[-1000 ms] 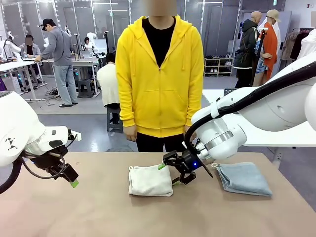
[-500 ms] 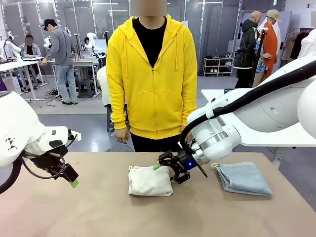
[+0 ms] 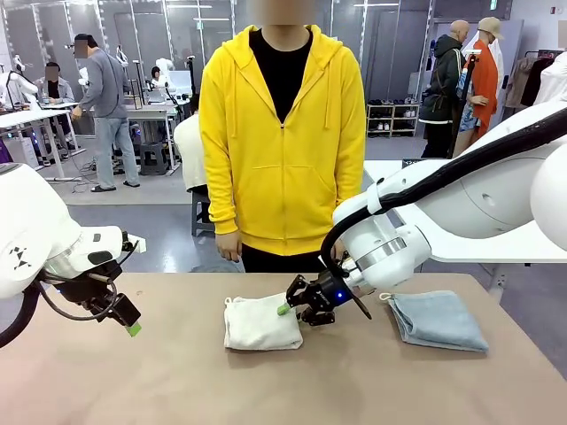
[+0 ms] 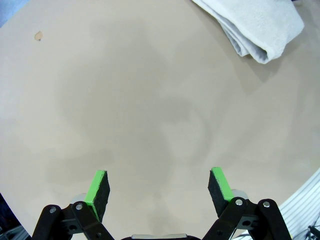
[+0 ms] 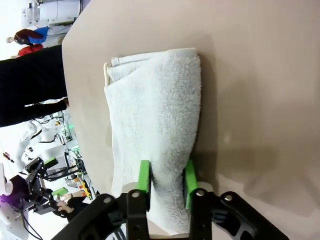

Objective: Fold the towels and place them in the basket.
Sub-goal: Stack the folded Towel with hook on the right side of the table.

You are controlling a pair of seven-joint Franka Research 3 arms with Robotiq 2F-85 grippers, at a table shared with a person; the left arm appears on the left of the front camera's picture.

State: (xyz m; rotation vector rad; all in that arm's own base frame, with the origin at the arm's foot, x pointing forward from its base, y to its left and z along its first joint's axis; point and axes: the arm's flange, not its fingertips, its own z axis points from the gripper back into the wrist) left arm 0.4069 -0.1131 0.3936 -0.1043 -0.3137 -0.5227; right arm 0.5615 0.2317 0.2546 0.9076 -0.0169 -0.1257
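A: Starting nearest: what is the left gripper (image 4: 159, 192) doing?

B: It is hanging over bare table (image 4: 125, 100) with its jaws spread wide and nothing between them. In the front view it (image 3: 124, 320) is sitting at about eight o'clock of the scene, partly tucked under its own arm, so one finger is hard to make out there.

A: And the right gripper (image 5: 166, 181)?

B: It is pinching the right edge of the cream towel (image 5: 155, 135), with the jaws narrow and terry bunching between the green pads (image 5: 144, 181). From the front it (image 3: 295, 310) is reaching in from three o'clock and meeting the towel's right edge, but whether both pads are gripping is unclear in that view.

A: How many towels are you counting?

B: Two. The cream towel (image 3: 260, 322) is lying folded at the middle of the table, and the blue towel (image 3: 437, 320) is lying folded at about three o'clock of it, well apart. In the left wrist view the cream towel (image 4: 260, 30) is being cut off at one o'clock.

A: Any container?

B: I cannot make one out on the table.

A: Farthest back?

B: One person (image 3: 282, 142) in a yellow hoodie is standing at twelve o'clock, one hand (image 3: 229, 249) hanging just above the far edge.
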